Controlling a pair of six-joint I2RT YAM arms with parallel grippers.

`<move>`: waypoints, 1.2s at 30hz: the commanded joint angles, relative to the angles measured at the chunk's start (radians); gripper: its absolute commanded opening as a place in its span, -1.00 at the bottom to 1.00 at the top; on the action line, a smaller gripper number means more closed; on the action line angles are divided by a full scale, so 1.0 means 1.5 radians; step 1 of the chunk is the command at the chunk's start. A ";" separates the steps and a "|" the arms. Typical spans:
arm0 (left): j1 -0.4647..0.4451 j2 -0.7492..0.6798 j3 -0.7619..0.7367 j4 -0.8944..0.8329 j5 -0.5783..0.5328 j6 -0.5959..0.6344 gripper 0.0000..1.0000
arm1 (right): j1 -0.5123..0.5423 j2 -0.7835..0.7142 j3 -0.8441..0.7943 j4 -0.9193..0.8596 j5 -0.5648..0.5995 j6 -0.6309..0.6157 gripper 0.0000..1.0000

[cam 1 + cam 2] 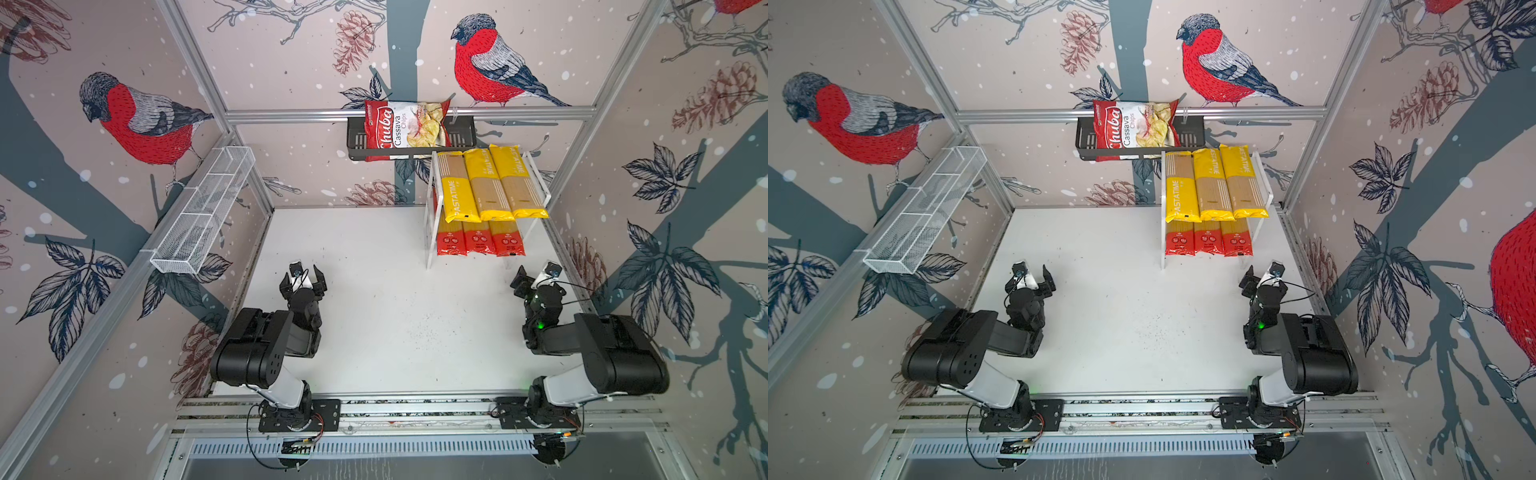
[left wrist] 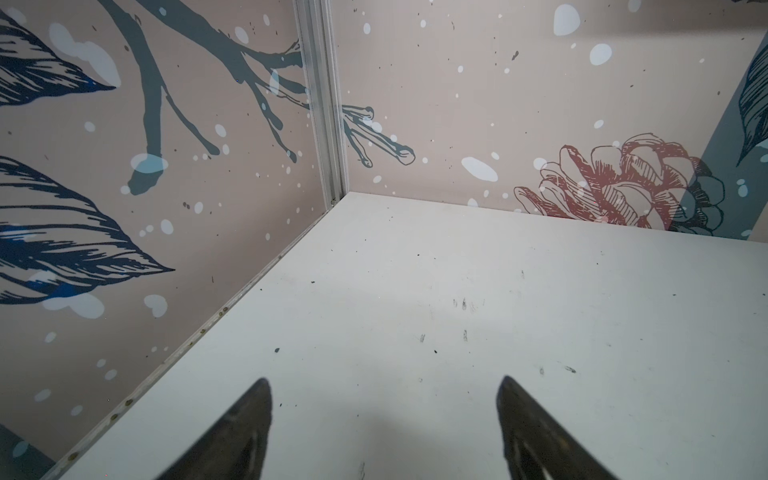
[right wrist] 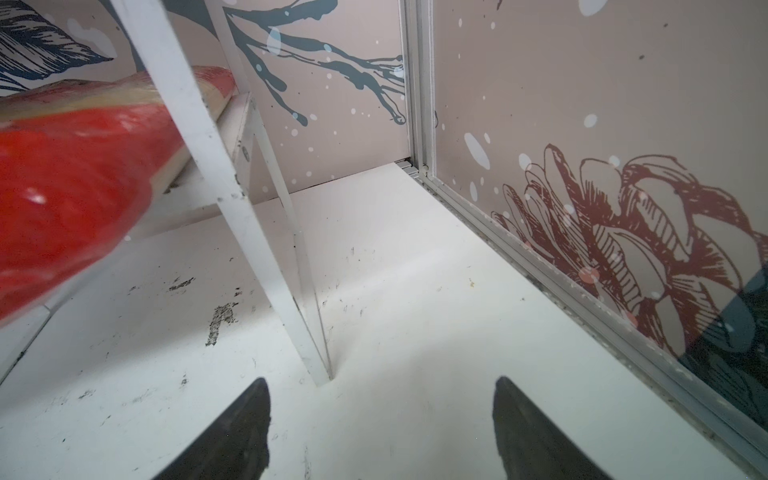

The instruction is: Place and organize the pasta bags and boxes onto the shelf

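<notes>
The white two-tier shelf stands at the back right of the table in both top views. Three yellow-and-tan pasta packs lie side by side on its upper board. Three red pasta packs lie side by side on the lower board. My left gripper hangs open and empty over the table's left side, far from the shelf. My right gripper is open and empty just in front of the shelf's right front leg, beside a red pack's end.
A red-and-white chips bag sits in a black wall basket behind the shelf. A long white wire-mesh basket hangs on the left wall. The right wall's metal rail runs close to my right gripper. White table.
</notes>
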 commanded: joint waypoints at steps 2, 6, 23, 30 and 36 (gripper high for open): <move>0.001 -0.003 0.003 0.010 0.001 0.000 0.98 | 0.008 -0.002 0.005 0.028 0.014 -0.014 0.76; 0.001 -0.002 0.003 0.009 0.001 0.000 0.97 | 0.018 0.001 0.008 0.027 0.037 -0.019 0.87; 0.000 -0.002 0.003 0.009 0.000 0.000 0.98 | 0.027 0.002 0.007 0.029 0.072 -0.014 0.99; 0.001 -0.002 0.003 0.008 0.000 0.001 0.98 | 0.026 0.001 0.006 0.029 0.072 -0.013 0.99; 0.000 -0.002 0.002 0.009 0.000 0.001 0.98 | 0.026 0.002 0.007 0.029 0.071 -0.014 0.99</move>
